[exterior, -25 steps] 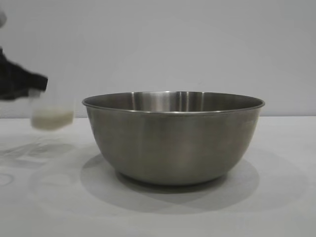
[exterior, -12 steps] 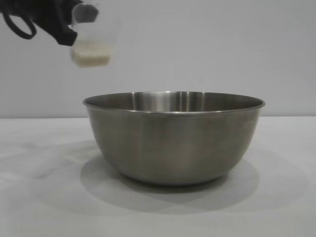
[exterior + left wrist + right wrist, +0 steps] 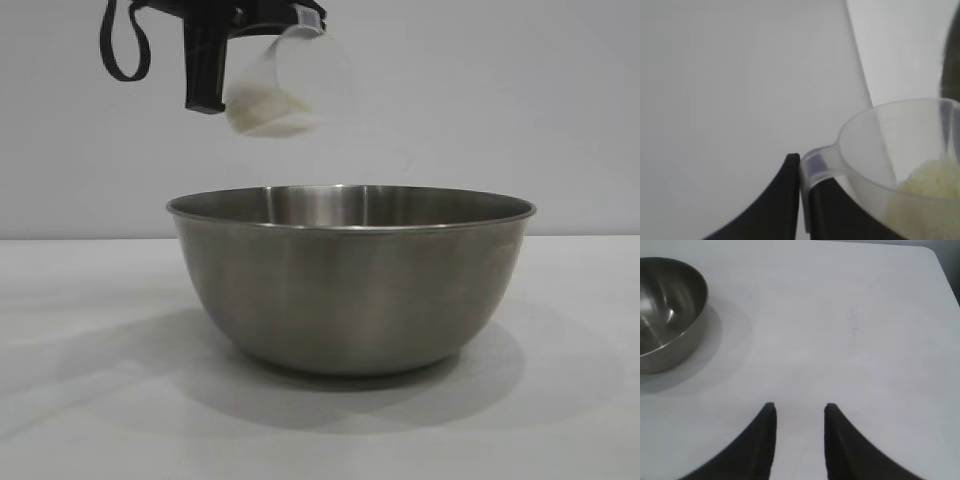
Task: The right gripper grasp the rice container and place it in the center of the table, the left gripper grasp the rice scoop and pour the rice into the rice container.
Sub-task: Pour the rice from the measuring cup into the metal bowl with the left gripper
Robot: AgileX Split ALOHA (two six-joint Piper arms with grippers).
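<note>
The rice container point(image 3: 350, 280), a big steel bowl, stands on the white table point(image 3: 80, 400); it also shows in the right wrist view point(image 3: 665, 310). Above its left rim my left gripper point(image 3: 215, 60) is shut on the handle of the rice scoop point(image 3: 285, 85), which is tilted toward the bowl. White rice point(image 3: 260, 112) lies in the scoop's lower side. In the left wrist view the handle point(image 3: 812, 165) sits pinched between the black fingers point(image 3: 782, 200), with rice point(image 3: 932, 180) inside the cup. My right gripper point(image 3: 799, 407) hovers open over bare table, apart from the bowl.
A black cable loop point(image 3: 122, 45) hangs from the left arm at the upper left. The table's far corner point(image 3: 932, 252) shows in the right wrist view. A plain grey wall stands behind the table.
My left gripper has lifted the scoop from table level at the far left, up and to the right over the bowl's rim, and tipped it. The bowl and right gripper have stayed still.
</note>
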